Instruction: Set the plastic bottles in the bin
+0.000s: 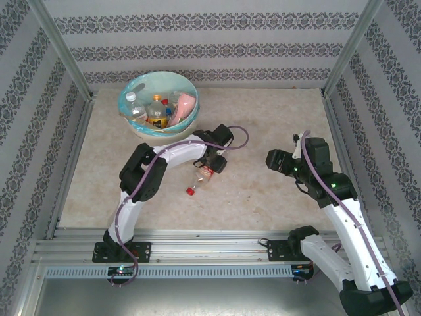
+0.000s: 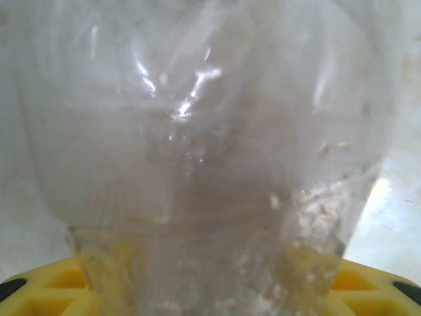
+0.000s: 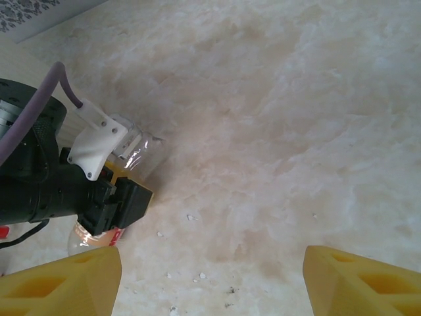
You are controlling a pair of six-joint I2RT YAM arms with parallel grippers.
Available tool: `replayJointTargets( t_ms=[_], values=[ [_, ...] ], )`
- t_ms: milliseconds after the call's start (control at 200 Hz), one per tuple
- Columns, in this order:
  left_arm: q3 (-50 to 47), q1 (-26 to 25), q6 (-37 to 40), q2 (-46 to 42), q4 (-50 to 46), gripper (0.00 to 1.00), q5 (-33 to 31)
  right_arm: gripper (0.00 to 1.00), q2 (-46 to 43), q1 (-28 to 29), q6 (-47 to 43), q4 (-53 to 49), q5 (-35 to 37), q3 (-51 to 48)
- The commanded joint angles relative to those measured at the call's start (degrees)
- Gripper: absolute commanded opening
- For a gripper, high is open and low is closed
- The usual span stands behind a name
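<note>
A clear plastic bottle [image 1: 201,178] with a red cap lies on the table in the middle, cap towards the arm bases. My left gripper [image 1: 210,164] reaches down over its body and is still part open around it. In the left wrist view the bottle [image 2: 210,164] spans the whole gap between the yellow fingers [image 2: 39,289]. The right wrist view shows the same bottle [image 3: 137,153] under the left wrist. My right gripper [image 1: 277,160] hovers open to the right over bare table, nothing between its fingers [image 3: 358,283]. The bin [image 1: 194,113] stands at the back left and holds several bottles [image 1: 158,112].
Patterned walls and metal posts close the table on three sides. The left arm [image 1: 141,174] arches from its base to the table's middle. A metal rail [image 1: 197,247] runs along the near edge. Small white crumbs [image 3: 197,276] dot the table below the right gripper.
</note>
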Motion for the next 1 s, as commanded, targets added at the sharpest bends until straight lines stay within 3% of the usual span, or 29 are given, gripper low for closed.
replayJointTargets(
  t_ms=[0,215,470,595,679,814,919,994],
  values=[
    [0.20,-0.46,-0.44,-7.17,2.01,0.54,7.01,0.73,-0.13,-0.44,-0.21,0.79,-1.01,2.72],
    [-2.74,-1.66,1.31,-18.92,3.30,0.54,13.41,0.73,-0.28,-0.34,-1.67,0.47,-1.96,7.52],
    [-3.29,-1.67,1.51,-29.97,6.02,0.53,21.92,0.72,-0.15,0.74,-0.26,10.68,-12.13,8.85],
    [0.64,-1.72,1.39,-34.67,5.62,0.53,24.37,0.72,0.61,3.69,-0.69,14.24,-12.60,10.61],
    [5.51,-1.61,2.93,-36.98,3.17,0.54,22.17,0.72,1.59,7.21,-2.02,17.48,-12.57,12.34],
    [13.69,0.11,6.79,-38.64,-1.48,0.54,10.27,0.72,5.84,15.50,-5.16,22.63,-9.59,16.96],
    [17.01,3.75,9.73,-39.46,-0.40,0.53,2.75,0.72,11.20,21.72,-8.18,25.56,-6.98,21.96],
    [17.93,7.95,10.22,-39.63,2.64,0.51,2.20,0.72,14.97,25.01,-9.72,27.50,-5.60,25.42]
  ],
)
